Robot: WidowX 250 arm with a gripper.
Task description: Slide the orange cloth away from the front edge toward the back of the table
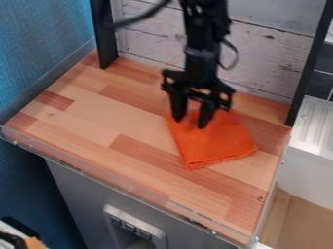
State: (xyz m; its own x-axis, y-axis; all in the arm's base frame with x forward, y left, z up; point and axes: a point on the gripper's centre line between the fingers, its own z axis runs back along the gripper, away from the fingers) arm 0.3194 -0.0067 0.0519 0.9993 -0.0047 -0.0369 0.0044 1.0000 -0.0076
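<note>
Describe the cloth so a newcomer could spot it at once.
Start at the wooden countertop beside the blue wall. Toward its right side, at the parted fingers of the black gripper, lies a roughly four-sided cloth, seemingly folded. Its vivid orange-red colour sets it apart from the tan and brown wood around it.

Seven to ten o'clock from the tool [190, 121], the desk [104, 124] offers room to pass. The plank wall [153, 36] blocks twelve, a black post [104, 36] stands at eleven, and another post [310, 61] at two.
</note>
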